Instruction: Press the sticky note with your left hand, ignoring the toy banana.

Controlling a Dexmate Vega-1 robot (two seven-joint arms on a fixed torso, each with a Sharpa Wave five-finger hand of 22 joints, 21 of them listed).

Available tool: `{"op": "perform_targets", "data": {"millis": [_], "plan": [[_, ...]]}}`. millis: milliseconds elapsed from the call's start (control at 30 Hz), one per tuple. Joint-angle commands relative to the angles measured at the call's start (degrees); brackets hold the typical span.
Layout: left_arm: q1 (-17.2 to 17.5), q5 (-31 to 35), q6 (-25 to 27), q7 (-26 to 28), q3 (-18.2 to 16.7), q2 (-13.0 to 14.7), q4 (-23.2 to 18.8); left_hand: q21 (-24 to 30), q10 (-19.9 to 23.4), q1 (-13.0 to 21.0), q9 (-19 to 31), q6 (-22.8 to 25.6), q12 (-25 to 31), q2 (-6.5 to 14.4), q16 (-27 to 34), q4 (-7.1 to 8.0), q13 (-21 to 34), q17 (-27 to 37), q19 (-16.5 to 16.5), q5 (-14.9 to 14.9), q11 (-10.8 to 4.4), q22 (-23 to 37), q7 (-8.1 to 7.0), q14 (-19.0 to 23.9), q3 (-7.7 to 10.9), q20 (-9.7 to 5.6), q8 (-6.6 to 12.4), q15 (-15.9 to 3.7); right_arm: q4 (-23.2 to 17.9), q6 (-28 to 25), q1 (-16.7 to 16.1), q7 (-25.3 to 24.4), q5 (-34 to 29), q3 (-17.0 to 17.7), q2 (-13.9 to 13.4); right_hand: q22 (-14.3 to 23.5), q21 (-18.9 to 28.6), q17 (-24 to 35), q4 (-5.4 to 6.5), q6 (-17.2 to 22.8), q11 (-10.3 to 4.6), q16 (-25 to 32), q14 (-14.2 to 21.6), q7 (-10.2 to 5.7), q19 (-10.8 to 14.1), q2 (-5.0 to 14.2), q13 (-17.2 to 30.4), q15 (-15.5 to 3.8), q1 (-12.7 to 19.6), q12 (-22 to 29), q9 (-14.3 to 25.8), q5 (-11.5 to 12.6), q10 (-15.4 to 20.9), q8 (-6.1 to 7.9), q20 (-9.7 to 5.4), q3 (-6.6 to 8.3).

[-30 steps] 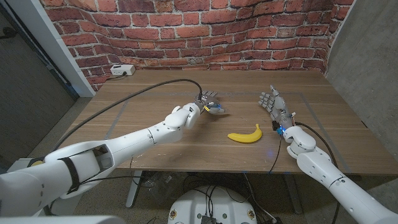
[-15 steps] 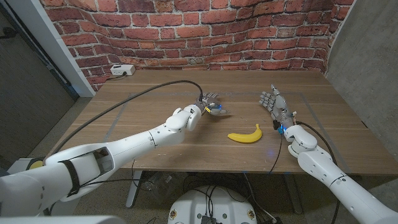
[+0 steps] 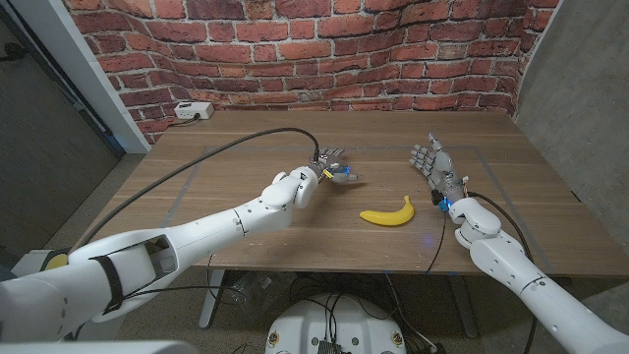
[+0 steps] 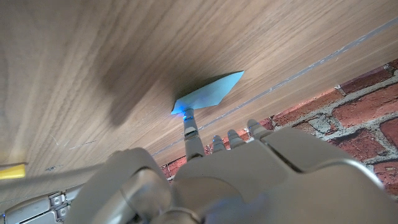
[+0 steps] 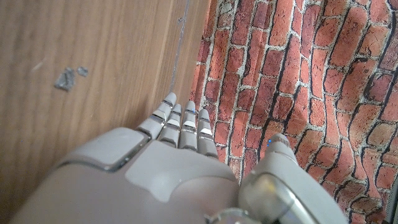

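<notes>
Left wrist view: left hand [image 4: 249,168] above wooden table, blue sticky note [image 4: 208,93] stuck to one extended fingertip [image 4: 188,115] by its near corner, nothing gripped. Head view: note on left hand [image 3: 329,165], mid-table; toy banana [image 3: 387,213] well apart. Right hand [image 3: 432,162] idle, fingers apart, empty. Advice: push straight down, avoid sliding note; stay away from banana.

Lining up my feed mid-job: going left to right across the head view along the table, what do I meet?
White box by the wall → left hand with the blue sticky note stuck to a fingertip → toy banana → right hand, fingers apart, holding nothing.
</notes>
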Motion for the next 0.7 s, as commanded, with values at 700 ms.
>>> {"op": "perform_targets", "data": {"millis": [700], "plan": [[1.13,1.8,3.34,-2.26,0.53,-0.16,-4.96,0.28,-8.21,0.87,0.35,1.39,0.64,0.52,0.52,-0.12,0.18,0.1,-13.27,0.37,-0.06,0.22,-0.09,-12.87,-0.38,0.36,0.42,0.15,1.32,0.46,1.03,1.42,0.54,-0.57,0.58,0.25,-0.37,0.2,0.14,0.08,-0.17,-0.18,0.58,-0.01,0.68,0.22,0.17,0.15,-0.73,0.11,0.29,-0.03,0.64,0.15,-0.02,-0.15]]}}
